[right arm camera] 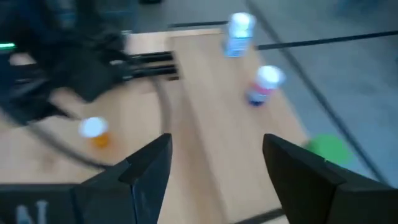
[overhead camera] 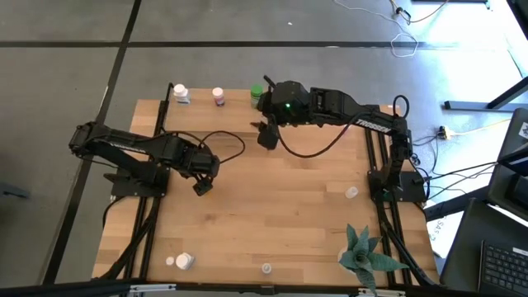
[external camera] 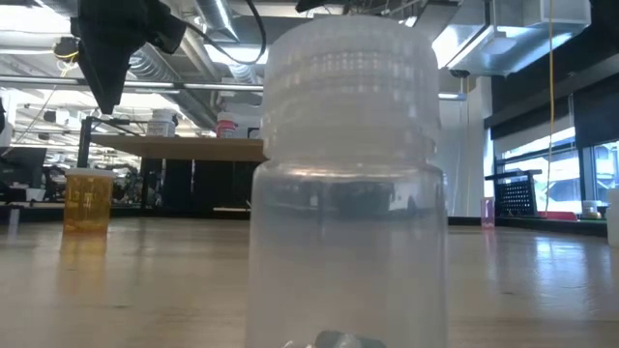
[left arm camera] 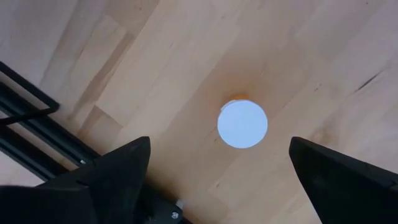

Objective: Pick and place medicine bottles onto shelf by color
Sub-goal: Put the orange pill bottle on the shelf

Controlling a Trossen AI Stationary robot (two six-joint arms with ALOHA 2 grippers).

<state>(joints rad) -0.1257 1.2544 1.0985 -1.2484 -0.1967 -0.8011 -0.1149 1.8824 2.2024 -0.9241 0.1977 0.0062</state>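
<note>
My left gripper [overhead camera: 202, 186] hangs open over an orange bottle with a white cap [left arm camera: 242, 124], which stands upright on the tabletop between and below the fingers [left arm camera: 124, 168]. In the low view this orange bottle [external camera: 87, 200] stands under the gripper [external camera: 106, 87], clear of it. My right gripper [overhead camera: 266, 136] is open and empty, near the shelf [overhead camera: 198, 99] at the far edge. On the shelf stand a white bottle [overhead camera: 180, 95], a pink one [overhead camera: 219, 96] and a green one [overhead camera: 257, 96].
A clear bottle [external camera: 348, 174] stands right in front of the low camera, at the near edge [overhead camera: 266, 268]. Another clear bottle [overhead camera: 352, 192] is on the right side, and white bottles [overhead camera: 183, 261] are at the near left. A green spiky plant [overhead camera: 363, 256] sits near right.
</note>
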